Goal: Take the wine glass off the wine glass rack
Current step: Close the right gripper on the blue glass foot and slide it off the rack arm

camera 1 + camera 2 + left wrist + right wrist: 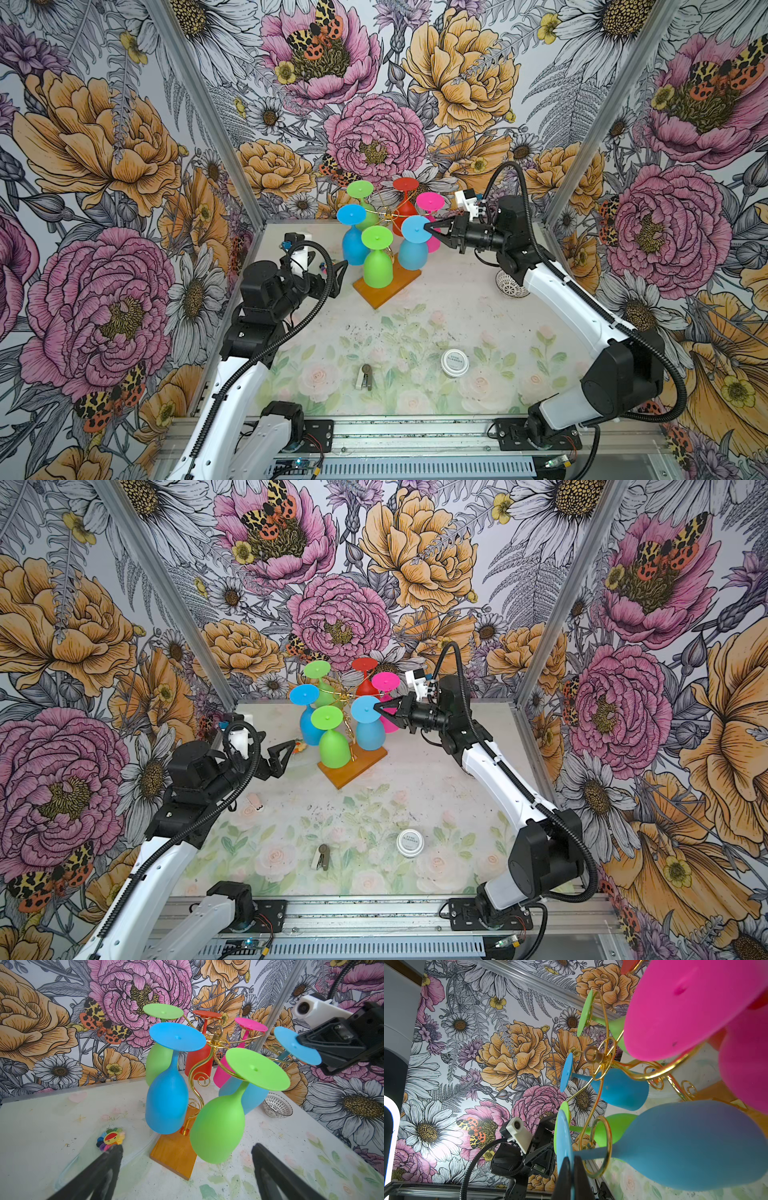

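The wine glass rack (387, 288) is a gold wire stand on an orange-brown wooden base (174, 1153), far centre of the table. Several coloured glasses hang upside down from it. My right gripper (428, 227) is shut on the flat foot of the right-hand blue wine glass (414, 250). In the right wrist view the fingers (565, 1169) pinch that foot's edge (562, 1136), and the stem still sits inside a gold loop (604, 1147). My left gripper (290, 754) hangs open left of the rack, raised well above the table, with nothing between its fingertips (116, 1150).
Green (377, 266), blue (353, 245), red (405, 210) and pink (431, 203) glasses crowd the rack. A patterned bowl (509, 284) sits under the right arm. A white round tin (455, 363) and a small stapler-like item (365, 376) lie near the front. A flower toy (111, 1138) lies by the left gripper.
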You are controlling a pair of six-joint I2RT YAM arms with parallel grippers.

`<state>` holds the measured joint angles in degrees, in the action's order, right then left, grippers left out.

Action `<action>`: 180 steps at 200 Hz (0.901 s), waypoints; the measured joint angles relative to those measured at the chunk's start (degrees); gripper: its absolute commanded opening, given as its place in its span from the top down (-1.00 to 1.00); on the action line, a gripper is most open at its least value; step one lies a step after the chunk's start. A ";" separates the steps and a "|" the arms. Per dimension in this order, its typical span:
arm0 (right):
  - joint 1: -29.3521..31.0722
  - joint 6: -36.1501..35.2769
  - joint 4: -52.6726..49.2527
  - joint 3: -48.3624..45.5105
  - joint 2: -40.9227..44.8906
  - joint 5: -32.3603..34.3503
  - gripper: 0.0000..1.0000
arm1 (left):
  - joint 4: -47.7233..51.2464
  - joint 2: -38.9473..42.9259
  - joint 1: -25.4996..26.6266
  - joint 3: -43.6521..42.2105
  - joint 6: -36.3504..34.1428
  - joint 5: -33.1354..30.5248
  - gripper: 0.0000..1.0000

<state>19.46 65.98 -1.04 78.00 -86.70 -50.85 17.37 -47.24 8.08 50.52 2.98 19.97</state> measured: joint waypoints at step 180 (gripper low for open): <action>1.62 -0.94 -0.52 3.41 -2.71 3.54 1.00 | 0.00 0.00 0.00 0.00 -0.17 -0.17 -0.97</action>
<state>21.08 65.04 -1.56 81.41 -89.41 -47.31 17.37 -47.24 8.08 50.52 2.81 19.79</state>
